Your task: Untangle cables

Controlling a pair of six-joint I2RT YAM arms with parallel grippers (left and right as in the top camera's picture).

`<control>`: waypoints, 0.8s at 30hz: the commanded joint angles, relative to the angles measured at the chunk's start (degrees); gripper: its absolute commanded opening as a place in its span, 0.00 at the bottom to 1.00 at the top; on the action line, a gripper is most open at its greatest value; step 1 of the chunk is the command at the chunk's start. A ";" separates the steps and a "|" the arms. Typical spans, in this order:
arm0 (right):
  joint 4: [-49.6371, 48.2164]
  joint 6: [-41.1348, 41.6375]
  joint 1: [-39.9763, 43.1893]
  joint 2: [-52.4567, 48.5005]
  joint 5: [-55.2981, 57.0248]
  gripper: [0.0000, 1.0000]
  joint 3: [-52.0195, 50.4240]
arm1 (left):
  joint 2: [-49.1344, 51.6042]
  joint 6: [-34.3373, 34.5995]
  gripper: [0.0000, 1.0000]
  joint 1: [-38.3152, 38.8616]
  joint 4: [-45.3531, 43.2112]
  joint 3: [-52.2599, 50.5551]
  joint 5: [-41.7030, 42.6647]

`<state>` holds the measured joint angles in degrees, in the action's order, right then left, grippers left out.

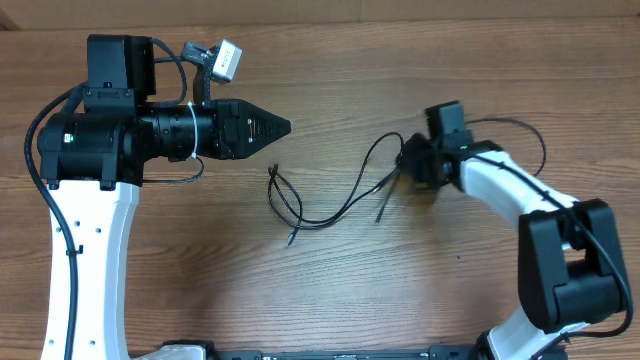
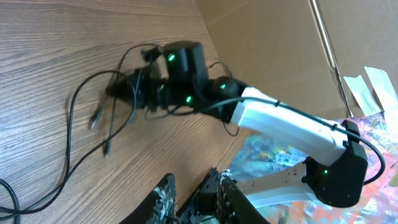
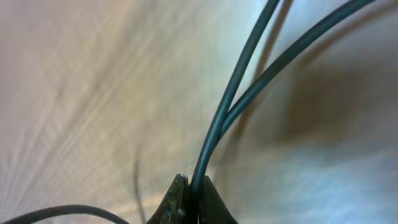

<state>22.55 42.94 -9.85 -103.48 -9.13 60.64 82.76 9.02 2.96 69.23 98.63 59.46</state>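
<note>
On the wooden table, my left gripper hovers near the cables' left end; its jaws are slightly parted. My right gripper is clamped on the cables, which sprawl mid-table, seemingly one strand pinched

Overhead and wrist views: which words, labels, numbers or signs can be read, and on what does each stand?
None can be read.
Grey tag on the left arm: print too small to read.
Papers in the left wrist view: blurred, no legible text.
</note>
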 commanded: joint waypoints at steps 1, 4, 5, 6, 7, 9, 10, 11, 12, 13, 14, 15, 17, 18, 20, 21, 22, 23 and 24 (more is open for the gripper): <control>-0.42 -13.18 4.90 1.01 2.67 0.04 4.85 | 0.07 0.46 0.24 -0.07 -0.22 0.85 0.09; 0.59 -20.00 9.75 3.02 4.55 0.04 8.35 | 0.07 0.52 0.24 -0.07 -0.57 0.85 0.09; 0.81 -22.23 11.23 3.80 5.03 0.04 9.38 | 0.07 0.94 0.24 -0.07 -0.63 0.85 -0.02; 1.09 -24.46 12.79 4.68 5.44 0.04 10.49 | 0.07 1.42 0.24 -0.07 -0.66 0.85 -0.13; 1.53 -26.10 14.38 5.66 6.19 0.04 11.61 | 0.07 1.53 0.24 -0.07 -0.66 0.85 -0.13; 2.49 -26.95 17.97 7.93 8.92 0.04 13.97 | 0.07 1.53 0.24 -0.07 -0.66 0.85 -0.11; 2.71 -26.97 20.06 9.20 10.16 0.04 15.10 | 0.07 1.53 0.24 -0.07 -0.63 0.85 -0.11; 2.64 -26.97 21.99 10.34 11.02 0.04 16.00 | 0.07 1.55 0.24 -0.07 -0.63 0.85 -0.11; 2.60 -26.97 24.00 11.47 11.76 0.04 16.83 | 0.07 1.84 0.24 -0.07 -0.63 0.85 -0.11; 2.58 -26.95 26.49 12.74 12.66 0.04 17.88 | 0.07 2.34 0.24 -0.07 -0.63 0.85 -0.11; 2.60 -26.97 28.76 13.79 13.16 0.04 18.88 | 0.07 2.91 0.24 -0.07 -0.63 0.85 -0.11; 2.62 -27.02 31.10 14.75 13.60 0.04 19.87 | 0.07 3.02 0.24 -0.07 -0.61 0.85 -0.11; 2.62 -27.78 36.37 16.65 13.57 0.04 22.03 | 0.07 3.04 0.24 -0.04 -0.63 0.85 -0.11; 2.64 -28.52 39.74 17.66 13.62 0.04 23.30 | 0.07 3.04 0.24 -0.04 -0.61 0.85 -0.09; 2.67 -28.41 45.40 19.10 14.21 0.04 24.87 | 0.07 3.13 0.24 -0.04 -0.61 0.85 -0.07; 2.64 -28.39 47.91 19.65 14.14 0.04 25.29 | 0.07 3.39 0.24 -0.04 -0.61 0.85 -0.09; 2.64 -28.39 50.60 20.09 14.03 0.04 25.59 | 0.07 3.48 0.24 -0.04 -0.61 0.85 -0.09; 2.62 -28.37 52.63 20.37 14.01 0.04 25.64 | 0.07 3.48 0.24 -0.02 -0.63 0.85 -0.09; 2.64 -28.26 54.40 20.52 14.05 0.08 25.64 | 0.07 3.48 0.24 -0.04 -0.63 0.85 -0.07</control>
<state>25.06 15.57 39.94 -84.60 3.68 84.90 82.76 11.86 2.96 68.79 98.63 59.31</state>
